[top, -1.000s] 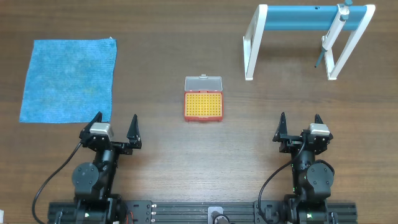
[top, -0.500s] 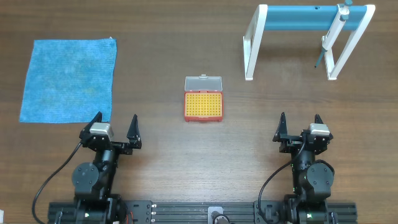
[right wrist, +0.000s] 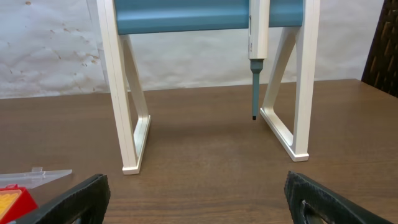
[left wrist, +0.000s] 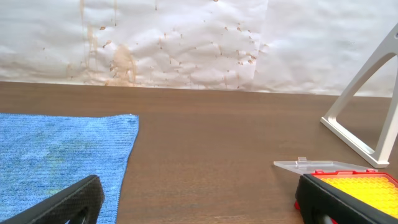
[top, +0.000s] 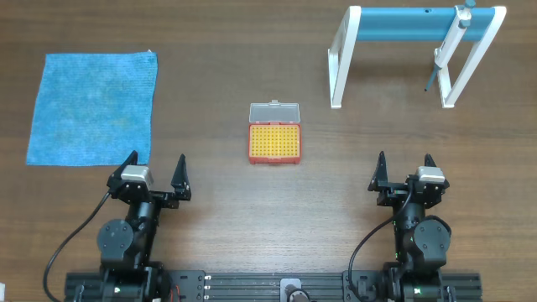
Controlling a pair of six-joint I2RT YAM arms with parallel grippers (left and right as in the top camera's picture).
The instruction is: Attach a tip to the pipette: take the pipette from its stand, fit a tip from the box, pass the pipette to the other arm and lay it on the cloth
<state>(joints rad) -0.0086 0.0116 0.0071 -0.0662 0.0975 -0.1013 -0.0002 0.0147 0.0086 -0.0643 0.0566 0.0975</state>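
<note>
While the pipette (top: 447,46) hangs nose-down on the stand (top: 403,25) at far right, apparently for an easy lift-off, the right hand (top: 404,159) waits spread facing it. The left hand (top: 155,161), also spread, sits by the cloth (top: 92,109), with the open box (top: 274,143) between them.

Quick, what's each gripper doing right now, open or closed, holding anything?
Left gripper: open, holding nothing.
Right gripper: open, holding nothing.

pipette (top: 444,50), stand (top: 403,25), cloth (top: 92,107), tip box (top: 274,141) (one each)
</note>
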